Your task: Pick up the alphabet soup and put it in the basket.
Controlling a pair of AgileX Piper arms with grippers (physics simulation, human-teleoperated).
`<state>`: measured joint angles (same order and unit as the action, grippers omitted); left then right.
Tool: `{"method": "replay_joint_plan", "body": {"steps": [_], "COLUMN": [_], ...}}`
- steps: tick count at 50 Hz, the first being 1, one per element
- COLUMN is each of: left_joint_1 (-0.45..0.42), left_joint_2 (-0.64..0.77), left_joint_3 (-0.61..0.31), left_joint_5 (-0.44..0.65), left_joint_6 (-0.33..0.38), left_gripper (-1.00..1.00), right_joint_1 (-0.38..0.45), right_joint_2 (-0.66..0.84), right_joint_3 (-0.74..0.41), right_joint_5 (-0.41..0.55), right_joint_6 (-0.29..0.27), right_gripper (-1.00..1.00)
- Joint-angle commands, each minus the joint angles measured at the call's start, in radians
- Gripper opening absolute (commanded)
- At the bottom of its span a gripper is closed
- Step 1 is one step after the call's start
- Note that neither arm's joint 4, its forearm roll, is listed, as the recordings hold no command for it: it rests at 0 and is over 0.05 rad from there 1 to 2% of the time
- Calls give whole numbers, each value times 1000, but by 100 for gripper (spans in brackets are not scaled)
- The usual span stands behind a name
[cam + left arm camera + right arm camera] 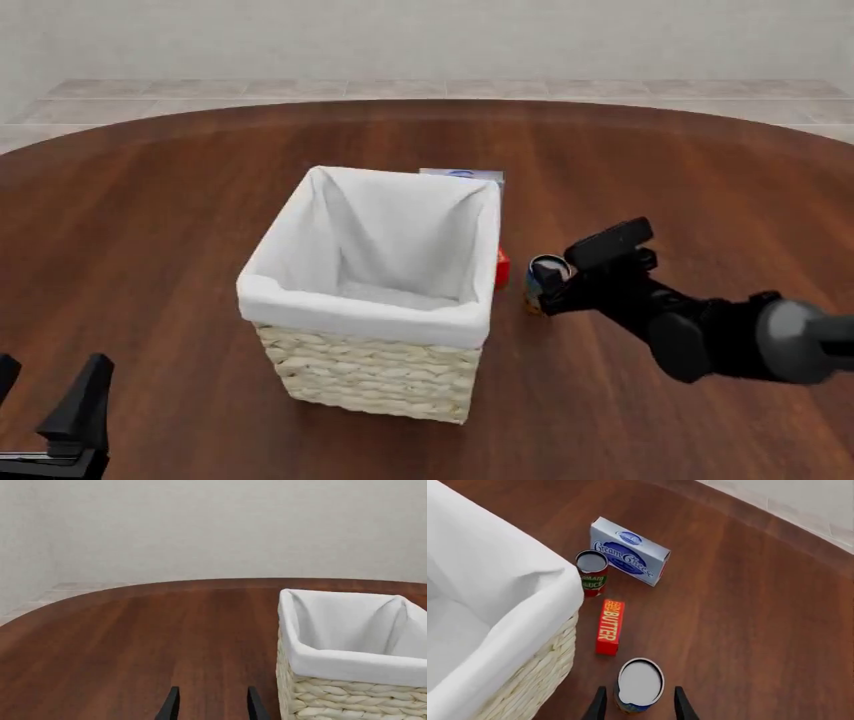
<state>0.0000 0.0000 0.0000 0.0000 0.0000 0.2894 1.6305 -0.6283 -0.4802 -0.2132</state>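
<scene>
Right pincer (636, 705), angled down, straddles alphabet soup (640, 683), fingers apart; left pincer (210, 705) apart.

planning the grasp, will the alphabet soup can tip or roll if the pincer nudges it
The alphabet soup stands upright on its flat base, so it probably resists light nudges. Its round, smooth wall would likely roll if toppled. The right pincer straddles it, open, so squeezing evenly should hold.
</scene>
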Motion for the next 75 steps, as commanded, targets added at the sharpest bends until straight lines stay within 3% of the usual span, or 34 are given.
{"method": "replay_joint_plan", "body": {"steps": [1, 26, 75], "left_joint_1": [0, 0, 0], "left_joint_2": [0, 0, 0], "left_joint_3": [0, 0, 0], "left_joint_5": [0, 0, 0], "left_joint_6": [0, 0, 0], "left_gripper": [100, 100, 100], "right_joint_1": [-14, -4, -20], "right_joint_2": [36, 133, 254], "right_joint_3": [-36, -50, -83], "right_joint_5": [14, -9, -29], "right_joint_6": [-12, 30, 49], "right_gripper": [100, 100, 100]}}
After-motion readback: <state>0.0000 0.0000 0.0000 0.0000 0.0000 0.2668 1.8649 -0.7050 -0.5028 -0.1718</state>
